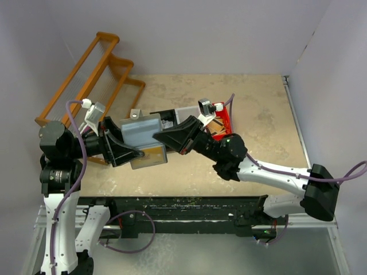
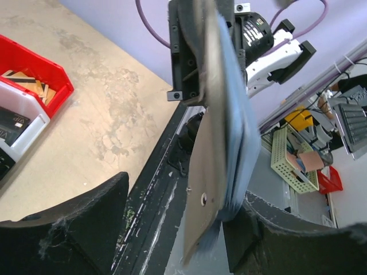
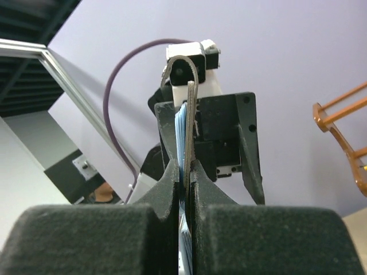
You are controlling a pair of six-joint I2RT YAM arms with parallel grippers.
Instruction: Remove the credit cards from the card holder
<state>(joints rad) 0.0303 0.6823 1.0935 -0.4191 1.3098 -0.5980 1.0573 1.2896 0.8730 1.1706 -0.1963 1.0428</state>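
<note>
Top external: card holder (image 1: 140, 133) aloft at nine o'clock — right gripper (image 3: 184, 189) pinched tight on its edge, left gripper (image 2: 178, 226) jaws spread, straddling it. Looks like bracing the case; next, left must clamp, then pry.

Nothing legible appears in any of the three views: no word, brand, number or sign. The card holder (image 1: 140, 132) shows a grey-blue face with a tan panel low down. At nine o'clock in the left wrist view, a black item (image 2: 8, 123) lying in the white bin (image 2: 32, 125) carries faint pale marks, too blurred to read.
</note>
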